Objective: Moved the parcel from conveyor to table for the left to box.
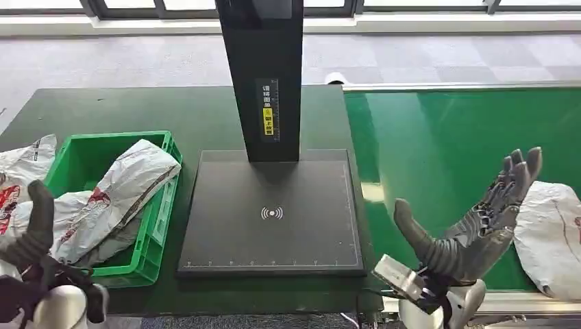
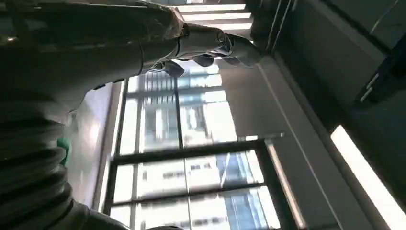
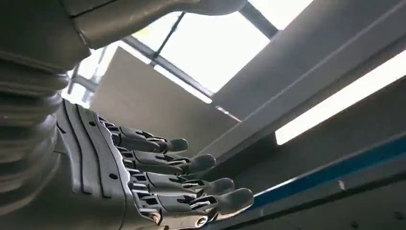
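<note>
The left hand (image 1: 31, 236) hovers empty, fingers apart, beside the green bin (image 1: 154, 226) holding white bags (image 1: 123, 192), while the right hand (image 1: 479, 219) spreads open above the conveyor (image 1: 445, 137), just left of the parcel (image 1: 551, 233) lying there.

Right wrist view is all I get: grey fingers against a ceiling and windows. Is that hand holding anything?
Observer: No. In the head view the right hand holds nothing, its fingers spread and raised over a green conveyor belt.
Operator: Is there anything near it to pick up?
Observer: Yes, a white crumpled plastic parcel lies on the belt just beyond the fingers.
Operator: What is on the hand's other side?
Observer: A flat black scanning plate lies on a dark table.
Operator: And past that?
Observer: A green plastic crate with white plastic parcels heaped in it.
</note>
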Available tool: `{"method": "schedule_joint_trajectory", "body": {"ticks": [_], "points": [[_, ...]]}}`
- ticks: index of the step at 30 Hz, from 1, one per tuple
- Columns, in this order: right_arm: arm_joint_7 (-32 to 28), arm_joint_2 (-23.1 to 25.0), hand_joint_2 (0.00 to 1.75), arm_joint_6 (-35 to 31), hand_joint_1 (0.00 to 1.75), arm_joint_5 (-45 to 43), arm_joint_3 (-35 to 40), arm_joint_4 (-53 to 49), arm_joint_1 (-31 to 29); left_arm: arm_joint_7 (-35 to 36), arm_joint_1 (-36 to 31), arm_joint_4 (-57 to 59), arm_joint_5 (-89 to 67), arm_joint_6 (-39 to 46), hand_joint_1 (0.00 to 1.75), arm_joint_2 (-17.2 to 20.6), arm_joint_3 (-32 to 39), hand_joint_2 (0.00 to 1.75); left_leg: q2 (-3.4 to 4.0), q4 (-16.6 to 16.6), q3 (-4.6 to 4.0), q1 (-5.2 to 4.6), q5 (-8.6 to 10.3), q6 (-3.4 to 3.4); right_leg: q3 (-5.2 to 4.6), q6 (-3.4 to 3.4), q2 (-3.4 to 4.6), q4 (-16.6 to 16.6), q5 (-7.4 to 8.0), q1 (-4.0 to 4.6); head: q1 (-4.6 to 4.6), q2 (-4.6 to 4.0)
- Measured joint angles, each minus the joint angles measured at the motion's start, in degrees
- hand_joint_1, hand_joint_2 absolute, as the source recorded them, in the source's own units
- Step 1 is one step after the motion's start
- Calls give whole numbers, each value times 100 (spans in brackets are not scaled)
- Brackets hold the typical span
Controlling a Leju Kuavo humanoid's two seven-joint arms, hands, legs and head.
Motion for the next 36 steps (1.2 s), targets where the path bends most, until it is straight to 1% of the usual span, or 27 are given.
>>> {"method": "schedule_joint_trajectory", "body": {"ticks": [2,4,8,10,12,14,16,18,21,22,24,26,29,36], "points": [[370,4,175,0,0,651,-400,553,-240,18,143,-150,891,-126,0,257,-957,175,15,1,2,0,0,0,-4,5,13,-1,7,0,-4,0],[504,11,175,9,0,996,-870,1000,-399,11,219,-234,1094,-317,0,478,-1667,175,-1,2,-2,-4,3,5,2,6,1,-1,7,-3,0,0],[557,22,175,0,0,1107,-1289,1482,-557,15,322,-352,1198,-372,0,693,-2366,175,5,0,0,-4,4,4,-3,4,4,-1,8,0,-2,0],[765,22,175,-2,0,1337,-1453,1663,-616,15,342,-367,1247,-516,0,767,-2565,175,3,0,-1,-3,4,3,-3,3,5,-1,7,6,0,0],[808,22,175,-2,0,1479,-1723,1921,-727,15,390,-367,1251,-790,0,789,-2672,175,3,-1,-2,-1,4,3,-4,2,5,0,6,7,-2,0],[685,22,175,-4,0,1652,-2035,2146,-835,17,429,-345,1229,-984,0,793,-2739,175,3,-1,-3,2,4,3,-7,2,6,0,6,4,-2,0],[515,22,175,-4,0,1856,-2507,2492,-1006,17,443,-256,1098,-1143,0,793,-2783,175,4,-1,-2,1,4,3,-4,3,7,-1,6,2,-2,0],[502,26,175,-4,0,2109,-2969,2772,-1132,17,482,-146,958,-1191,0,797,-2809,175,0,-1,-3,-2,4,4,-2,4,2,-1,5,-1,0,0],[712,31,175,-4,0,2445,-3473,3156,-1284,20,544,-50,851,-1187,0,826,-2857,175,2,-1,-4,-3,3,5,-4,4,6,-1,6,-2,0,0],[910,9,175,-4,0,2652,-3681,3336,-1327,22,561,-15,816,-1182,0,832,-2864,175,2,-1,-3,-4,3,5,-5,4,6,-1,6,-3,0,0],[1088,-33,175,-4,0,2819,-3886,3576,-1429,22,604,24,792,-1178,0,846,-2886,175,4,0,-3,-4,3,5,-7,4,9,-1,6,-3,0,0],[1398,-100,175,-4,0,3048,-4062,3754,-1489,22,630,68,761,-1178,0,859,-2897,175,1,0,-5,-4,3,5,-8,4,4,-1,6,-3,-2,0],[1718,-263,175,-7,0,3107,-4223,3921,-1601,22,666,123,735,-1180,0,870,-2899,175,2,-1,-5,-3,3,5,-7,4,5,-1,6,-3,0,0],[2218,-794,175,-7,0,3175,-4679,4470,-1844,22,718,214,733,-1233,0,876,-2899,175,-2,0,-8,-10,3,6,-7,5,0,-1,6,-8,0,0]]}}
